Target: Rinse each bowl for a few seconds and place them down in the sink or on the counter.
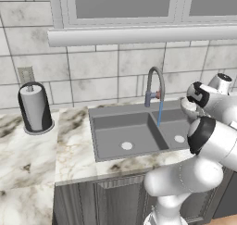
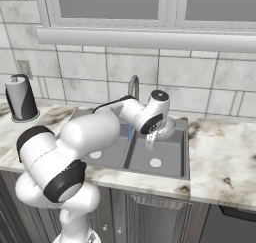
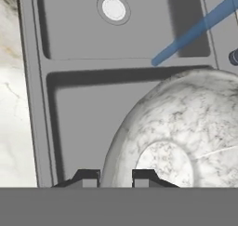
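The pale mottled bowl [image 3: 186,141] is up in the air over the sink [image 1: 106,140], held by the gripper [image 3: 116,177]. The hand view shows the two dark finger tips at the bowl's rim, one on each side of the edge — the jaws are narrow, pinched on that rim. From the right base view the bowl [image 2: 166,128] hangs over the right basin, near the back.

The water [image 1: 160,112] is on. It comes down as a thin blue stream from the faucet [image 1: 155,83] and lands close to the wall between the two basins. The bowl is beside the stream, not under it. No water hits it in the hand view.

So how far along is the job? I think this bowl is picked up, and either it is about to be rinsed or it has just had its rinse — I cannot tell which from here. It has not been put down yet. The red bowl cannot be found in these pictures, so I cannot say if it is done.

Both basins look bare, with only a round pale drain [image 1: 126,146] in each.

On the counter [image 1: 28,159] to the left stands a paper towel roll [image 1: 34,107] in a dark holder, well apart from the sink.

There are no words, brands or labels to read anywhere.
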Controlling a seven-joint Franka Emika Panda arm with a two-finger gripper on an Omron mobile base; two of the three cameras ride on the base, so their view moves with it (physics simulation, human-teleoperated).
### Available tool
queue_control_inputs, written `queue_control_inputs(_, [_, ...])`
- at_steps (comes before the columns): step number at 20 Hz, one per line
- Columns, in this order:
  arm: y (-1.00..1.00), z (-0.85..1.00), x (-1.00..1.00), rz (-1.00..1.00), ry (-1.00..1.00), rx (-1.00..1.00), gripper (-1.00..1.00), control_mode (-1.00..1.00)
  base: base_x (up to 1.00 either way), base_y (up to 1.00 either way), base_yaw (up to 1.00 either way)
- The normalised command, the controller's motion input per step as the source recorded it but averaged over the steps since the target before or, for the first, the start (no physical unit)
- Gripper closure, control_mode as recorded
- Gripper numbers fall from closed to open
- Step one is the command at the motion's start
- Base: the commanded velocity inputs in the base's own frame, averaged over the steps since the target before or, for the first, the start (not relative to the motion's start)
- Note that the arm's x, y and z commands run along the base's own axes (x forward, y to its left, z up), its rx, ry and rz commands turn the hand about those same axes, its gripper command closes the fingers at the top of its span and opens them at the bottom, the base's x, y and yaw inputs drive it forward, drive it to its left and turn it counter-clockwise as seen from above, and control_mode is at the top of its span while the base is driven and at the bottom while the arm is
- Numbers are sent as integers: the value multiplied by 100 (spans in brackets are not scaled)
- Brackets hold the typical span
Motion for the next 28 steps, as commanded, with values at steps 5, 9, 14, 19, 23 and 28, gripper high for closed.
queue_control_inputs(5, [37,0,9,12,4,0,100,-100,0,0,0])
queue_control_inputs(9, [35,0,1,13,3,1,100,-100,0,0,0])
queue_control_inputs(14, [31,0,-9,14,1,0,100,-100,0,0,0])
queue_control_inputs(19, [24,-3,-6,14,0,3,100,-100,0,0,0])
queue_control_inputs(23, [20,-5,4,15,0,5,100,-100,0,0,0])
queue_control_inputs(28, [13,-11,17,14,0,5,100,-100,0,0,0])
